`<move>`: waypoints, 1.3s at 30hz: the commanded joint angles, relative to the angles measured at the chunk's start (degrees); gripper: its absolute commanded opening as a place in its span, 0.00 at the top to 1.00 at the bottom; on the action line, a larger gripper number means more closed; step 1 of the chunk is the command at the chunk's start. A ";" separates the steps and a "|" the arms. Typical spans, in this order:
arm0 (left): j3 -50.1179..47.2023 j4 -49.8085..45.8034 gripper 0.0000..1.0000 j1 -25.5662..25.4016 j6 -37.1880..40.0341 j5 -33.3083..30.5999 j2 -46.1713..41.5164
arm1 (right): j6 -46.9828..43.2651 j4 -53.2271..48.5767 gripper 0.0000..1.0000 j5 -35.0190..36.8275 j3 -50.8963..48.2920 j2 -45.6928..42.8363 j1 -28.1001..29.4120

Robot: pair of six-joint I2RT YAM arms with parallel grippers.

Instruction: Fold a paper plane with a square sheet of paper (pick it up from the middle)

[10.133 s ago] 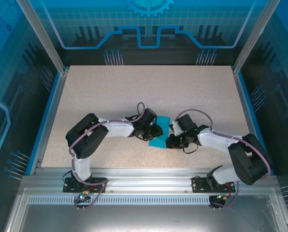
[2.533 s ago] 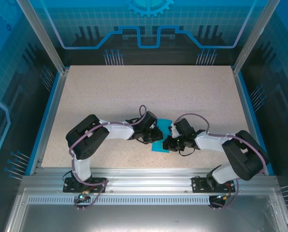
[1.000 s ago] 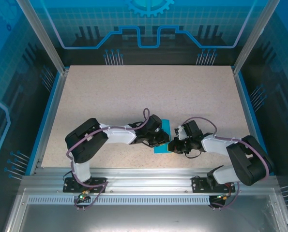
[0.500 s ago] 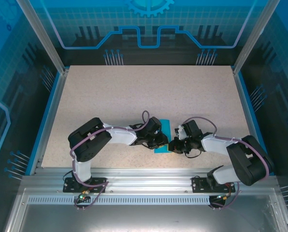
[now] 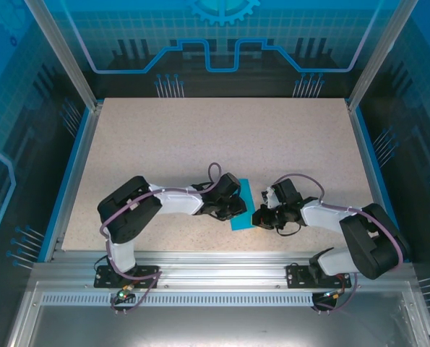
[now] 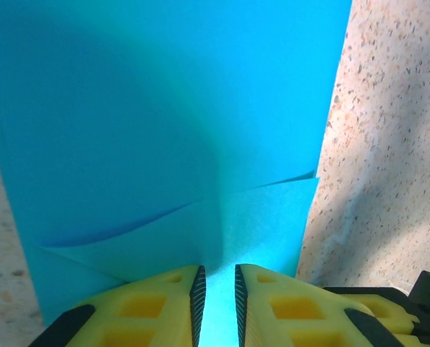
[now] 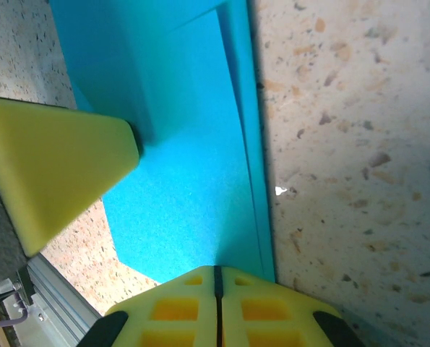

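Observation:
The teal sheet of paper (image 5: 245,204) lies folded into a narrow layered piece on the table, between my two grippers. My left gripper (image 5: 236,210) rests on its left side. In the left wrist view the paper (image 6: 171,108) shows overlapping flaps and a crease that runs down to my left gripper (image 6: 219,278), whose jaws stand a narrow gap apart with paper showing through the gap. My right gripper (image 5: 259,217) is at the paper's right edge. In the right wrist view the right gripper (image 7: 217,271) is shut, its tips on the paper (image 7: 186,173), and a left finger (image 7: 56,166) presses the sheet nearby.
The speckled beige table (image 5: 222,137) stretches far behind the paper. An aluminium rail (image 5: 215,260) runs along the near edge, close to the paper's near corner. Blue-trimmed clear walls (image 5: 81,152) enclose the sides and back.
My left gripper has moved a little toward the near edge, uncovering slightly more of the paper. The right gripper has come down a little, and the paper's far end has shifted slightly left.

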 commanded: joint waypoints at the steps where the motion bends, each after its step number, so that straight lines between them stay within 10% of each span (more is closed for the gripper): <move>1: -0.92 -5.39 0.76 3.16 2.59 -5.13 -0.92 | -0.96 -6.72 0.94 4.10 -1.18 0.76 -0.25; 16: -1.85 -8.04 0.72 8.87 8.68 -3.27 -8.94 | -0.67 -6.17 0.87 0.29 0.92 -1.79 -0.24; 26: 0.52 -7.07 0.72 3.64 10.78 1.82 -11.03 | -5.34 -16.43 0.63 4.54 6.44 -12.00 -1.90; 39: 2.50 -5.58 0.75 1.22 9.29 2.50 -4.51 | -10.27 -14.13 0.50 0.98 7.94 -3.98 -4.60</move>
